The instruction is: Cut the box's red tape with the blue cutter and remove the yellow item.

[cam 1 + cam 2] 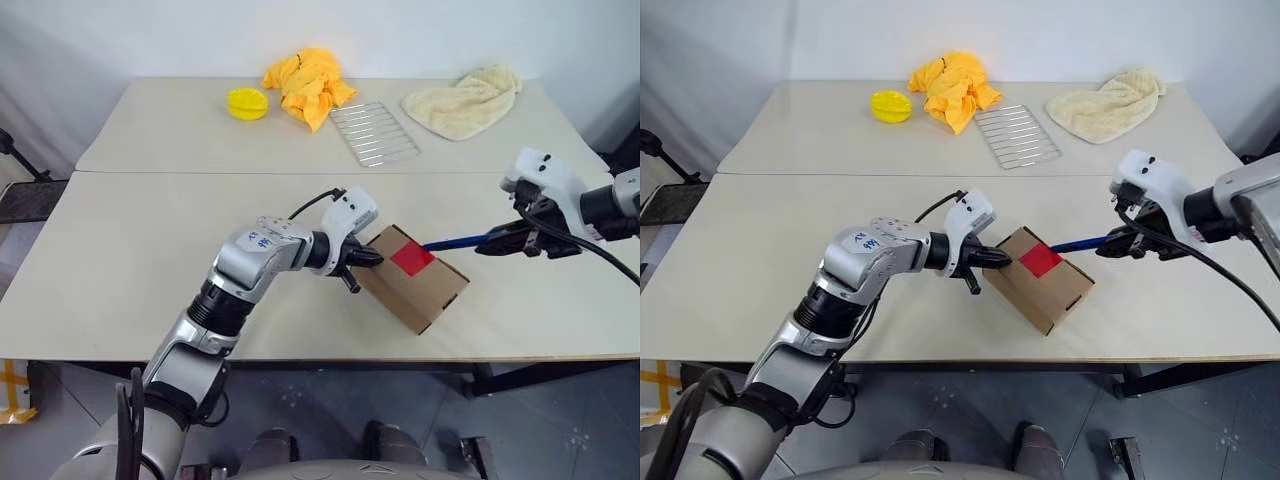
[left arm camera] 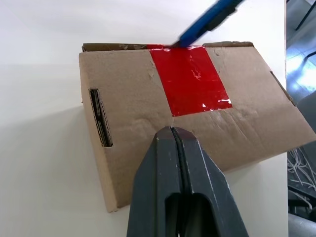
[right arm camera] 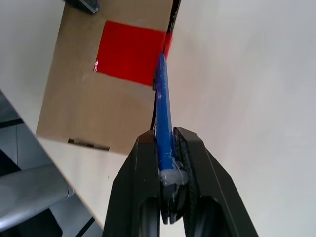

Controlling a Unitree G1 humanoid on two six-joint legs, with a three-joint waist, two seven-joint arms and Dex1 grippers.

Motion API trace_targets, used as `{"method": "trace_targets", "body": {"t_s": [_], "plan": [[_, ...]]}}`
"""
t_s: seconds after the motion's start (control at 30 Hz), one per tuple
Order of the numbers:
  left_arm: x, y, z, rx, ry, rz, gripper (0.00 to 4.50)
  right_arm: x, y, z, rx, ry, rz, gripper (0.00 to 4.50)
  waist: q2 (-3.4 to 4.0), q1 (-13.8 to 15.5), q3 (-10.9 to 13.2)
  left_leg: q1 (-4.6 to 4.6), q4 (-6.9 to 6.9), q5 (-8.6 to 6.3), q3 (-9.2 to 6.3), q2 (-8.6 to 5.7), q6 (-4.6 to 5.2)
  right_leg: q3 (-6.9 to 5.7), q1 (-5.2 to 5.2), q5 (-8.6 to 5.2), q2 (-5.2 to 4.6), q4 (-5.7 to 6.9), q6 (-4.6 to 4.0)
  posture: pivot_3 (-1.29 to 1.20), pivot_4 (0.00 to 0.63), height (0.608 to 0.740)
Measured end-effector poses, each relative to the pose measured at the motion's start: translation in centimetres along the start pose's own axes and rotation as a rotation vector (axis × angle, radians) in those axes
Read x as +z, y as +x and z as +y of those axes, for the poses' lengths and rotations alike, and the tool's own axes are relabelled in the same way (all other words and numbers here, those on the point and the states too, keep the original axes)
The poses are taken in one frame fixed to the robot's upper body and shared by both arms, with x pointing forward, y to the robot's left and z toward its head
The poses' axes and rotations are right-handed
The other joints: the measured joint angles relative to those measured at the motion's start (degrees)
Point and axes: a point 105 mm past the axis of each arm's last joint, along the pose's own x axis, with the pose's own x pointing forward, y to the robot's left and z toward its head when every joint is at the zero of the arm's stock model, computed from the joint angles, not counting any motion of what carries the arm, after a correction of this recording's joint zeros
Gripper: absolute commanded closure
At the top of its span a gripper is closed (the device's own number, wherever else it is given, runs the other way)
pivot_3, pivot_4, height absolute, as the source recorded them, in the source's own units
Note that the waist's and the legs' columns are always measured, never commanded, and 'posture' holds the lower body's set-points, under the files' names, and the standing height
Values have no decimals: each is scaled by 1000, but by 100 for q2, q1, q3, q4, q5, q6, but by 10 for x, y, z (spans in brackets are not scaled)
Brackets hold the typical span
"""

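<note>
The box (image 1: pixel 410 278) sits near the worktop's (image 1: pixel 120 260) front edge, flaps shut, its red tape (image 1: pixel 411 258) showing no full cut. The blue cutter (image 1: pixel 455 241), gripped between the right fingers (image 1: pixel 497 240), has its tip at the tape's far edge, where the box top meets its side. The left fingers (image 1: pixel 992 258), pressed together and empty, brace the box's near side. By the look of it cutting is under way; opening the box and taking out the yellow item remain.
</note>
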Motion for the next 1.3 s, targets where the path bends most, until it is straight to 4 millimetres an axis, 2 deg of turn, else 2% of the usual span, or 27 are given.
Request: {"method": "trace_targets", "body": {"t_s": [0.2, 0.73, 0.9, 1.0, 1.07, 1.13, 1.3], "plan": [[1, 5, -1, 14, 7, -3, 4500, -3, -2, 3, -8, 2, 40, 4339, 0, 24, 0, 0, 10, 0, -1, 3, 0, 0, 3, 7, 0, 2, -5, 0, 150, 740], [3, 9, 4, 32, 20, -18, 4500, -19, -28, 6, 13, 16, 114, 4339, 0, 15, 0, 1, 13, 0, -3, 4, 0, 0, 7, 13, 0, 0, -8, 0, 150, 740], [4, 11, 7, 39, 29, -17, 4500, -9, -45, -1, -30, 42, 15, 4339, 0, 11, 0, 1, 18, 0, -2, 6, 1, 0, 7, 19, 0, 1, -13, 0, 150, 740], [6, 14, 7, 31, 50, -16, 4500, -7, -78, -15, -160, 137, -127, 4339, -1, 45, 0, -4, 21, 0, -3, 7, 1, -1, 8, 21, 0, -3, -15, 0, 150, 740], [5, 14, 10, 36, 52, -16, 4500, -15, -90, -24, -252, 176, -177, 4339, -14, 28, -7, 0, 20, 0, -2, 9, 1, -3, 13, 22, 0, -4, -15, 0, 150, 740], [4, 14, 13, 44, 48, -10, 4500, -26, -82, -31, -295, 216, -247, 4339, -35, 9, -20, 17, 17, 0, -3, 12, 1, -7, 38, 25, 2, -8, -16, 0, 150, 740], [5, 17, 13, 40, 73, -10, 4500, -65, -37, -31, -322, 329, -350, 4339, -17, 12, -22, 30, 22, 1, -9, 12, 2, -6, 58, 31, 4, -12, -15, 0, 150, 740]]}}
